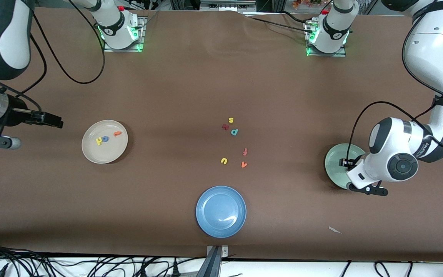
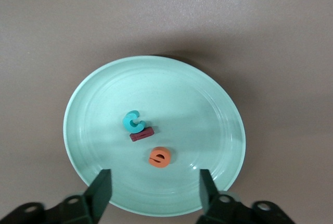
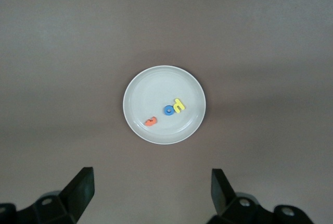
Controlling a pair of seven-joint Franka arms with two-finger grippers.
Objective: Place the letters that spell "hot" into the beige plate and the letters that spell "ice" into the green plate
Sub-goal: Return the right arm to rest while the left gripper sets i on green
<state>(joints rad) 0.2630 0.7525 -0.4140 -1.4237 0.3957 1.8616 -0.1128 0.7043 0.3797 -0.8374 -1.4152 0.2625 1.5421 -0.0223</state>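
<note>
Plates hold both words: green plate [image 2: 104, 94] under the empty, parted left gripper [image 2: 153, 190]; beige plate [image 3: 135, 96] below the parted right gripper [image 3: 151, 190].

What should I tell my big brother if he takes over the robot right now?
Left end effector: open, empty, over the green plate.
Right end effector: open, empty, up in the air at the right arm's end of the table, waiting; its camera looks down on the beige plate.
Beige plate holds the yellow h, blue o and orange t.
Green plate holds the teal c, dark red i and orange e.
Done: both words look sorted.
Left: probably nothing but lifting the left arm away. The spare letters mid-table and the blue plate stay put.
</note>
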